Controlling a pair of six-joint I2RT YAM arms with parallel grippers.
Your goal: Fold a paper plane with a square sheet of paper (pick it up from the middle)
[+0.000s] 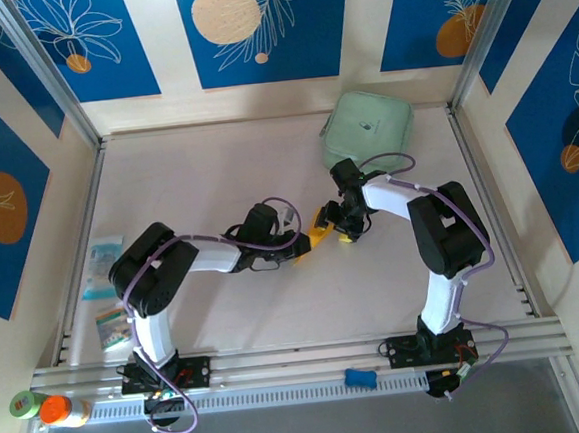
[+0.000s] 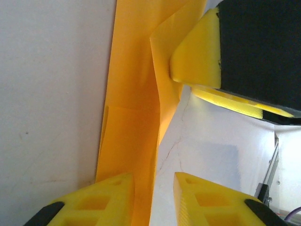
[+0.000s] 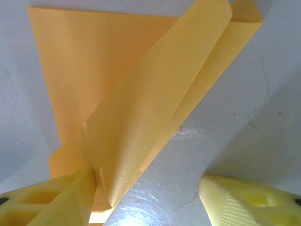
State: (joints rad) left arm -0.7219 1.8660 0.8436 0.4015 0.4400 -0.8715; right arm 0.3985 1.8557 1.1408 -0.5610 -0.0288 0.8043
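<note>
Here, left gripper stands slightly parted at the paper; right gripper gapes wide, one finger touching it. Top view adds a case beyond the paper.

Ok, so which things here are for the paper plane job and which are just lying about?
For the job:
paper, partly folded
left gripper
right gripper

Lying about:
green case
packets
orange-capped bottle
small blue piece
</note>
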